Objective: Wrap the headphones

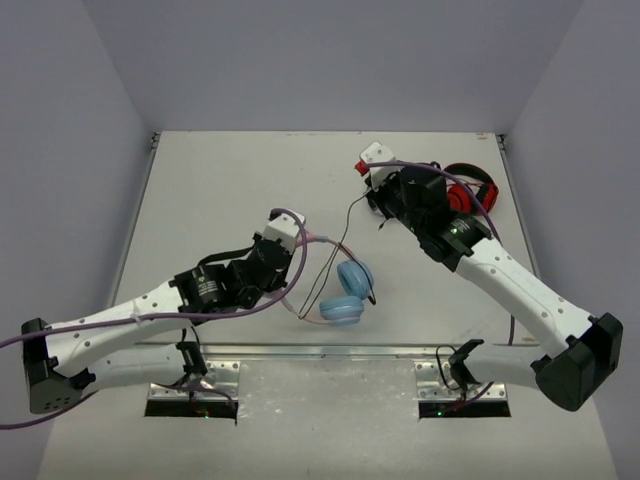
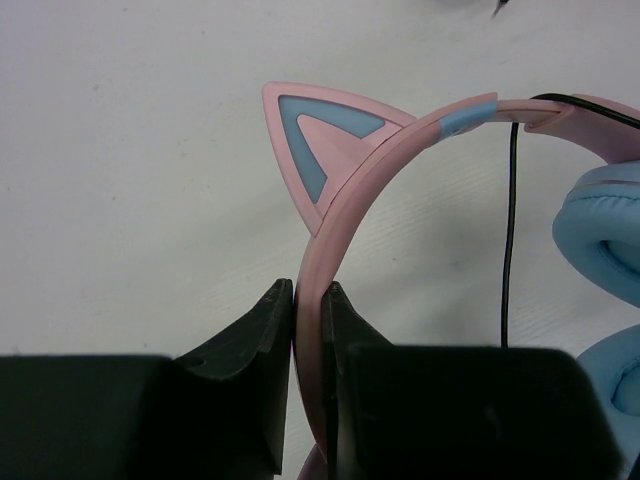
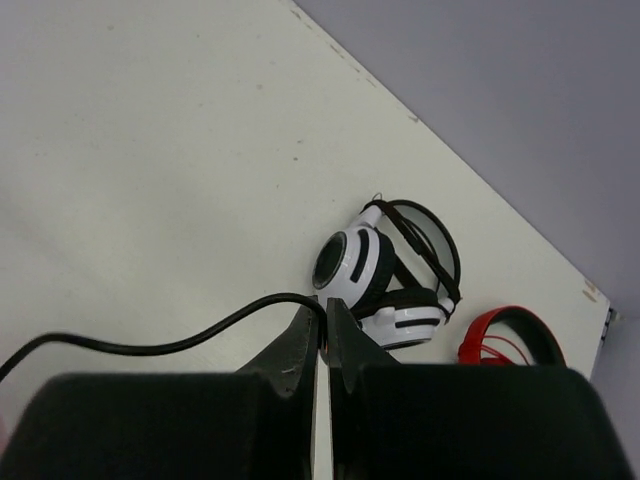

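Headphones [image 1: 345, 290] sat mid-table; you had them pinched twice.
Left gripper [image 2: 310, 300] clamped the pink headband [image 2: 400, 150], ear cups [image 1: 352, 277] just right; right gripper [image 3: 322, 315] nipped the cable [image 3: 150, 347] far right, near the white-and-black pair [image 3: 375, 275].

Pink cat-eared headphones [image 1: 352, 278], 2 light blue cups [image 1: 342, 310] together, thin black cable [image 1: 349, 215] strung rearward

White headphones [image 3: 347, 262] beside red headphones [image 3: 486, 335].

White-and-black pair [image 3: 352, 266], red pair [image 1: 470, 190] far right.
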Controlling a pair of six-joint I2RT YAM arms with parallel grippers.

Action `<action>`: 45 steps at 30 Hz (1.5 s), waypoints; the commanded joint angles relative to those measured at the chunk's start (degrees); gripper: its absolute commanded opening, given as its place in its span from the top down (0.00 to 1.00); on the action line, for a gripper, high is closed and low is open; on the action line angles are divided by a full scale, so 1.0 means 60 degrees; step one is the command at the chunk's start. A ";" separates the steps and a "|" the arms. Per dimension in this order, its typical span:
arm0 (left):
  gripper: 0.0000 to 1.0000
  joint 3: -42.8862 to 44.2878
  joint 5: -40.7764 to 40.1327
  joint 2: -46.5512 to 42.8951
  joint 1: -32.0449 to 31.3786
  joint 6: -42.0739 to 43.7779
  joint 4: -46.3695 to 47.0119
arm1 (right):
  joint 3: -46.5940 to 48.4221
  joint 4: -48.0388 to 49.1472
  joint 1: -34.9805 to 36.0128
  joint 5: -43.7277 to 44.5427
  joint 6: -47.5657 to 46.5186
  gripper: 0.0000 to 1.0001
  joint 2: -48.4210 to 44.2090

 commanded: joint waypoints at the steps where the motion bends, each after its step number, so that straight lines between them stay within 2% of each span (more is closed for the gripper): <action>1: 1.00 0.0562 0.1330 -0.0880 -0.0127 0.0151 0.1049 | 0.0352 0.0614 -0.0663 -0.0528 0.0366 0.99 0.0376; 6: 1.00 0.0472 0.1975 -0.1978 -0.0113 0.0254 0.1329 | 0.0675 0.0628 -0.1294 -0.1112 0.0776 0.99 0.0860; 11: 1.00 0.0882 0.2694 -0.2288 -0.0127 0.0460 0.1548 | 0.0793 0.0584 -0.1471 -0.1670 0.1259 0.99 0.1227; 15: 1.00 0.1380 0.2096 -0.2536 -0.0113 0.0430 0.2235 | 0.0005 0.1051 -0.1486 -0.2723 0.2020 0.99 0.0848; 16: 0.99 0.1395 0.1557 -0.2726 -0.0127 0.0300 0.2832 | -0.0534 0.1488 -0.1471 -0.3756 0.2501 0.99 0.0701; 17: 1.00 0.1366 0.1552 -0.2727 -0.0127 0.0255 0.2838 | -0.0815 0.1783 -0.1471 -0.4317 0.2680 0.99 0.0540; 20: 1.00 0.1307 0.0938 -0.2976 -0.0127 0.0123 0.4531 | -0.1795 0.3145 -0.1471 -0.6102 0.3789 0.99 0.0027; 24: 1.00 0.1775 0.0483 -0.2568 -0.0127 0.0006 0.5705 | -0.2911 0.5370 -0.1442 -0.7600 0.5416 0.99 -0.0267; 25: 1.00 0.2023 0.0512 -0.2479 -0.0127 -0.0052 0.5781 | -0.3188 0.6172 -0.1428 -0.7764 0.5856 0.98 -0.0252; 28: 1.00 0.2507 0.0687 -0.2055 -0.0127 -0.0155 0.5767 | -0.3381 0.7057 -0.1369 -0.8058 0.6313 0.92 -0.0107; 29: 1.00 0.2683 0.0717 -0.1996 -0.0127 -0.0170 0.5796 | -0.3440 0.7494 -0.1340 -0.8073 0.6503 0.80 0.0068; 30: 1.00 0.2728 0.0746 -0.1937 -0.0113 -0.0330 0.5840 | -0.3469 0.7716 -0.1339 -0.8044 0.6577 0.78 0.0171; 35: 1.00 0.2641 0.0439 -0.2170 -0.0127 -0.0770 0.6220 | -0.3470 0.8640 -0.1339 -0.7897 0.6797 0.72 0.0991; 38: 1.00 0.2640 0.0015 -0.2303 -0.0127 -0.0815 0.6383 | -0.3499 0.9298 -0.1339 -0.8014 0.7119 0.73 0.1606; 41: 1.00 0.2743 -0.0934 -0.2303 -0.0127 -0.0727 0.6528 | -0.3630 1.0031 -0.1339 -0.8277 0.7587 0.81 0.2178; 45: 0.99 0.2933 -0.1465 -0.2128 -0.0127 -0.0390 0.6734 | -0.4055 1.1042 -0.1296 -0.8307 0.7940 0.88 0.2618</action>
